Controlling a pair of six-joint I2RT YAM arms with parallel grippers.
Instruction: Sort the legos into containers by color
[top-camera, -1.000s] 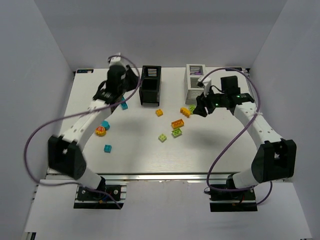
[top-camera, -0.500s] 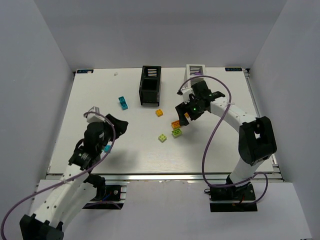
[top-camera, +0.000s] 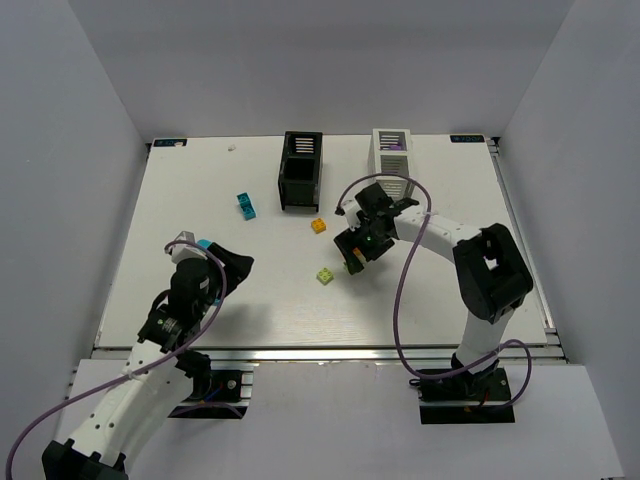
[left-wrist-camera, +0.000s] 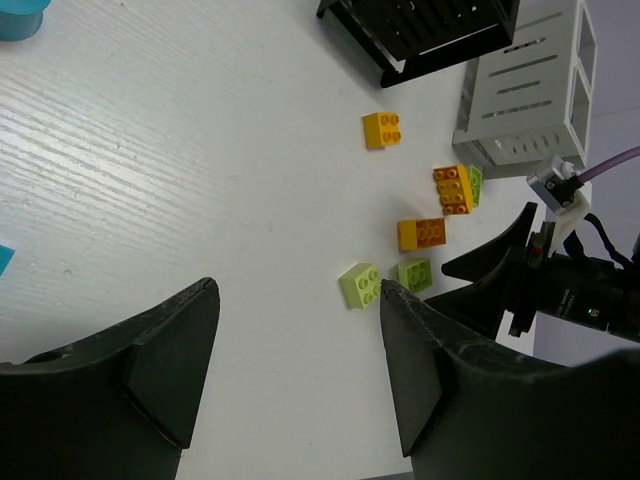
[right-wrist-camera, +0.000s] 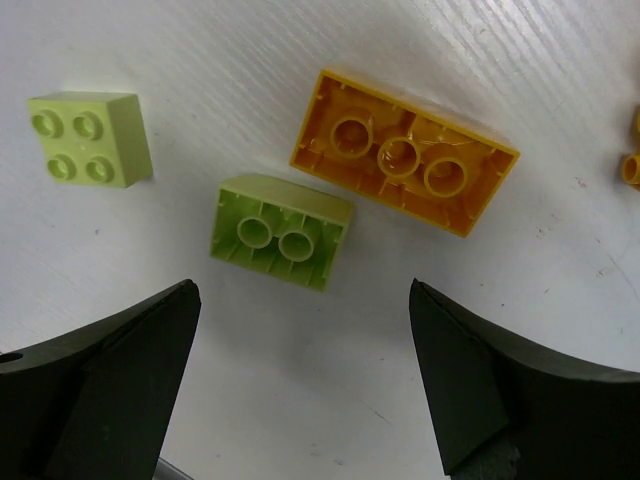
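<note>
On the surface (top-camera: 200, 180), toward 12 o'clock: we see the black box (top-camera: 301, 170) and the white box (top-camera: 392, 160) standing apart, the black one at 9 o'clock of the white.
right claw (right-wrist-camera: 302, 305): we find its fingers spread wide with nothing gripped, low over a cluster of bricks at 7 o'clock of the white box.
lime brick (right-wrist-camera: 280, 232): hollow side up, lying between the right claw's fingers, touched by neither.
orange brick (right-wrist-camera: 405, 150): long, hollow side up too, just beside the lime brick at its 1 o'clock.
square lime brick (right-wrist-camera: 90, 138): studs up, apart from those two, at 10 o'clock of the lime brick in our right wrist view.
left claw (left-wrist-camera: 295, 290): fingers wide apart and empty, over the surface's 8 o'clock part.
small orange brick (top-camera: 319, 226): alone at 5 o'clock of the black box.
cyan brick (top-camera: 246, 206): at 8 o'clock of the black box, well apart from the other bricks.
</note>
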